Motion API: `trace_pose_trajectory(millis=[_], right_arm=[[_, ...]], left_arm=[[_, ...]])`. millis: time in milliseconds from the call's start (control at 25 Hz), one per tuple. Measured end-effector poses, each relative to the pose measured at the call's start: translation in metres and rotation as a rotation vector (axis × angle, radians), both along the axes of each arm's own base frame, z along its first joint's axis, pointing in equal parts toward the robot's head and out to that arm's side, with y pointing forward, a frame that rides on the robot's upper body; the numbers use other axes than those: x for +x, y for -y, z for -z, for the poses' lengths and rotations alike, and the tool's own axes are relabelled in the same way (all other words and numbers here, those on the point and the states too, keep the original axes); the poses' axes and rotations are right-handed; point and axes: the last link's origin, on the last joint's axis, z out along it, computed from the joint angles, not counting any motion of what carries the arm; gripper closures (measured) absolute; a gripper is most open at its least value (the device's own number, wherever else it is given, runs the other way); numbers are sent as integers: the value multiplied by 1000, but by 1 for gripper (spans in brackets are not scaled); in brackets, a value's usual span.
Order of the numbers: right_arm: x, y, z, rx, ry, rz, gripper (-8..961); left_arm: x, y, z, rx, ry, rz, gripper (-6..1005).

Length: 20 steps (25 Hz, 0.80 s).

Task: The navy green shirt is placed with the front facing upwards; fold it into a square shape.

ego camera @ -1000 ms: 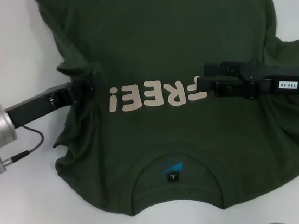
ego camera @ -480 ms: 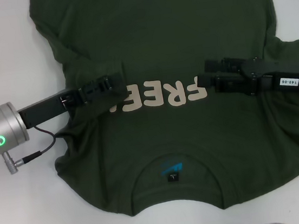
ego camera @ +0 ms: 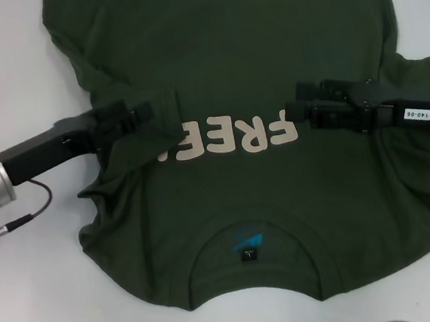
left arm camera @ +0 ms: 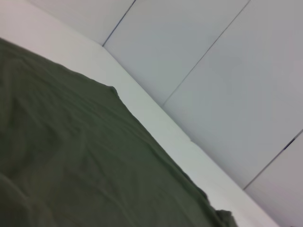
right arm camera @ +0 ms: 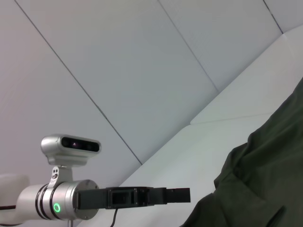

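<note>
The navy green shirt (ego camera: 228, 73) lies face up, filling the counter (ego camera: 0, 69). My left tool (ego camera: 163, 108) and right tool (ego camera: 294, 112) hover mid-frame above its folded-in sides; both are open and hold nothing.

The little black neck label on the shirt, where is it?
In the head view, the black neck label sits inside the collar of the navy green shirt, at the near edge, below the cream "FREE" lettering and midway between the two arms.
</note>
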Motion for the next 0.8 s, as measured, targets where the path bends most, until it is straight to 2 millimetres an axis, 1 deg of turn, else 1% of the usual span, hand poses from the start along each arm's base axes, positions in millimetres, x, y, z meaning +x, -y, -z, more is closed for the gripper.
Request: trace_pose_trajectory(millis=[120,160,280,520,800], right_arm=[[0,0,-1,2,-5,7,136],[0,0,-1,2,-6,9,136],[0,-1,-1,1,-9,12,136],[0,-1,-2,5,-12,13,137],[0,-2,-3,7,-10,12,137]], left_arm=[[-3,0,-2,22,-27,17,281],[-8,0,-3,46,-61,25,276],[-14,-1,-1,69,-101,15,261],[-19,-4,11,81,-147,-5,269],[-21,-6,12,89,-164,-19,302]])
